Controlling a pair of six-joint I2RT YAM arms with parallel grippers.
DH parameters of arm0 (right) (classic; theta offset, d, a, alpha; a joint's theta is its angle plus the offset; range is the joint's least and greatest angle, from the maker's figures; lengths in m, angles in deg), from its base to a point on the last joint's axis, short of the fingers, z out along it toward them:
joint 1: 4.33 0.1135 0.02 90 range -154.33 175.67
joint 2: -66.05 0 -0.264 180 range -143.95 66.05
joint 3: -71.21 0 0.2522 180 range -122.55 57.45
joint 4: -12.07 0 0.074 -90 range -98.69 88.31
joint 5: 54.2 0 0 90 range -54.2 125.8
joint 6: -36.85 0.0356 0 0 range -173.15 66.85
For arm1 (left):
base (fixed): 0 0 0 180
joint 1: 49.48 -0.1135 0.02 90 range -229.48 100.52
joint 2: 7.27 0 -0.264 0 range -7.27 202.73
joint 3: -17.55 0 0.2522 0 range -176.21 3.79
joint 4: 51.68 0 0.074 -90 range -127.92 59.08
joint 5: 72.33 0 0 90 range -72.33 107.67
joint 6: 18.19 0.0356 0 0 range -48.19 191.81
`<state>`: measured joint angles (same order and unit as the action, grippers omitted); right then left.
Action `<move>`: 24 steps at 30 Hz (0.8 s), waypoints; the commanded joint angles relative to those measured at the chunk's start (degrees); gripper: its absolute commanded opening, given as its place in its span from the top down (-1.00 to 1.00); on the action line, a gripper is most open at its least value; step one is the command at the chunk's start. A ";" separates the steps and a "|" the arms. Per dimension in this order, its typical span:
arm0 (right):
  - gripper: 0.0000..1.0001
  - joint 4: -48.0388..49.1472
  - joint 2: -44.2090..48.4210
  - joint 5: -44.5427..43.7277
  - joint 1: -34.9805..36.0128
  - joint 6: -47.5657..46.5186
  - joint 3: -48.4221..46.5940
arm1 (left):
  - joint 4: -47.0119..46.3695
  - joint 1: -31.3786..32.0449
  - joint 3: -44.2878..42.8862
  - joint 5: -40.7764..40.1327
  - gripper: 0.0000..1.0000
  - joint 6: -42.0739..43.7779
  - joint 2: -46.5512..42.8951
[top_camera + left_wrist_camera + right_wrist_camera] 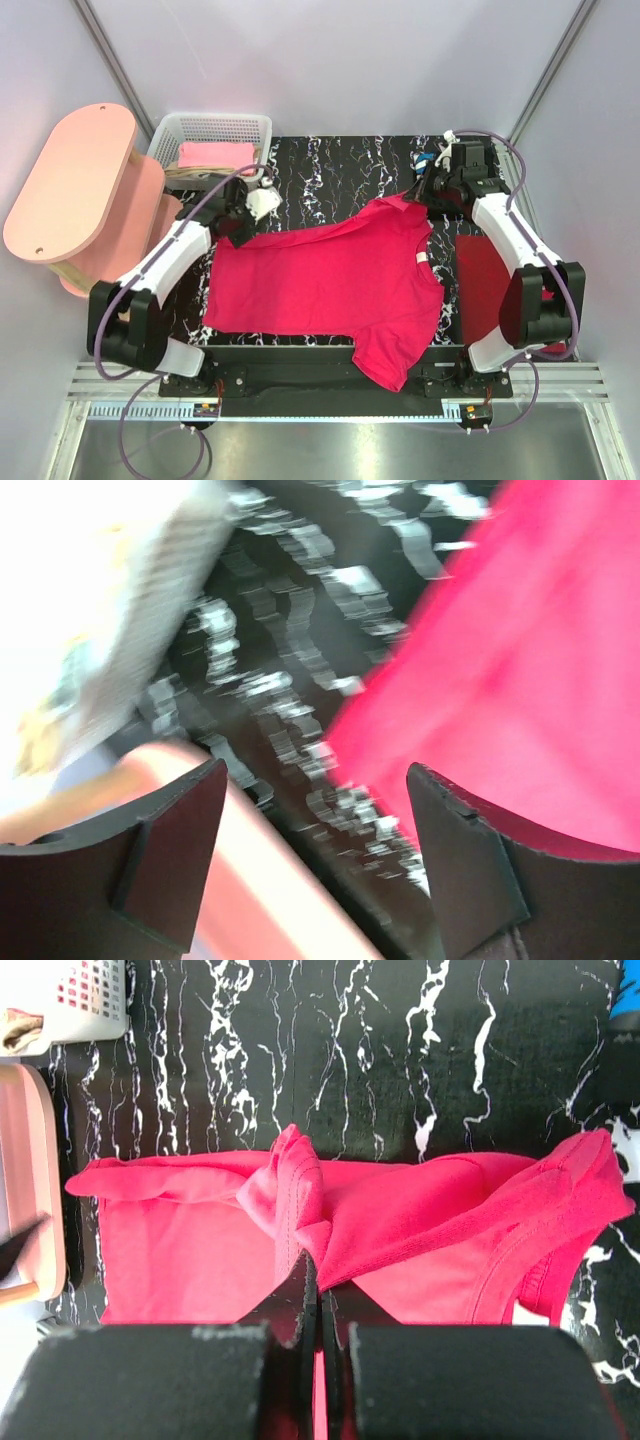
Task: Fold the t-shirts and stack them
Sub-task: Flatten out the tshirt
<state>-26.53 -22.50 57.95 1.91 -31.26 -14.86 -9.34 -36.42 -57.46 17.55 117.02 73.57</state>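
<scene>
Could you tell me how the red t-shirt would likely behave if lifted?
Probably floppy: the red t-shirt bunches into folds where the right gripper pinches it. It would likely drape and trail, not hold shape; the rest lies flat.

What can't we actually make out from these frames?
Left wrist view: motion blur smears everything; whether the open left hand touches the red t-shirt is unclear.
Top view: cloths in the basket are too small and wall-hidden to count.
Top view: the right arm covers part of the dark-red rectangle and most of a blue-white item.
</scene>
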 commanded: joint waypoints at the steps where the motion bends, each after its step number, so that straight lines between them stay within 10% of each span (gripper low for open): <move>1: 1.00 2.52 -2.58 1.05 -0.35 -0.09 -5.63 | 2.52 0.91 3.07 4.07 -0.46 -2.67 5.55; 24: 1.00 2.25 -4.35 3.25 0.00 -0.27 -7.40 | 2.62 0.66 -8.42 1.27 -0.30 -0.83 19.96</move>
<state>-26.40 -27.90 59.53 1.93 -31.24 -21.24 -3.26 -34.28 -59.36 21.74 116.56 89.81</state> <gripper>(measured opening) 0.012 0.656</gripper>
